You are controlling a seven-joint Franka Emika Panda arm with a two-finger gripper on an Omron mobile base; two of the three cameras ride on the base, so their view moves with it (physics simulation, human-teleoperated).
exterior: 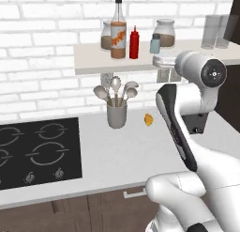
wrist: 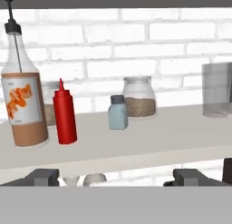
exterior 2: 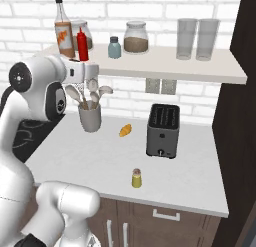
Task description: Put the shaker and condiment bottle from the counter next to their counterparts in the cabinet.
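Observation:
The red condiment bottle (wrist: pixel 65 114) (exterior: pixel 134 43) (exterior 2: pixel 82 45) stands upright on the beige cabinet shelf (wrist: pixel 158 128) (exterior: pixel 93 62) (exterior 2: pixel 200 66), right beside the tall glass bottle (wrist: pixel 22 100) (exterior: pixel 118 34) (exterior 2: pixel 63 31). A pale blue shaker (wrist: pixel 118 113) (exterior: pixel 155 43) (exterior 2: pixel 114 47) stands further right on the shelf. The yellow-olive shaker (exterior 2: pixel 136 178) is upright on the counter (exterior 2: pixel 90 156) (exterior: pixel 117 151) near its front edge. My gripper (wrist: pixel 118 177) (exterior: pixel 159 62) (exterior 2: pixel 92 71) hangs open at the shelf's front edge, apart from the red bottle, nothing between its fingers.
Two jars (wrist: pixel 139 98) and two tall glasses (exterior 2: pixel 196 38) also stand on the shelf. On the counter are a utensil holder (exterior: pixel 116 114) (exterior 2: pixel 90 116), a croissant (exterior: pixel 148 119) (exterior 2: pixel 125 130), a dark toaster (exterior 2: pixel 163 130) and the inset stove (exterior: pixel 33 149). A dark tall cabinet (exterior 2: pixel 237 116) is at right.

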